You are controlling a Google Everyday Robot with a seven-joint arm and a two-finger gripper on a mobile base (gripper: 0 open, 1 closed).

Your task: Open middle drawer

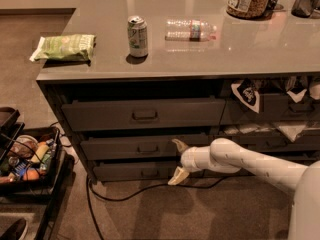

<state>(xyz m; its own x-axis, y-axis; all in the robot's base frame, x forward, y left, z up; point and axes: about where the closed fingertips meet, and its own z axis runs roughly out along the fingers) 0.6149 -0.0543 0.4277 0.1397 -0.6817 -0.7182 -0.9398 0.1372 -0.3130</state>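
Gripper (pixel 178 160) spread apart, just right of middle drawer (pixel 110 149) handle (pixel 147 148). Can (pixel 137 35), bottle (pixel 191 29) on surface (pixel 200 59) above; cable (pixel 125 194) below.

Smooth white tubular arm (pixel 250 165), gripper (pixel 176 161) by middle drawer (pixel 125 148), cream fingers (pixel 178 176)

**Warm, dim light from overhead**

Pale streaks of glare lie on the counter (pixel 250 49) near its far edge. Under its overhang the recess is almost black. The can (pixel 137 36) casts a small shadow toward the counter's front edge. My gripper (pixel 177 160), fingers spread below the counter's front, shows pale against the dark. Everything looks soft and slightly blocky.
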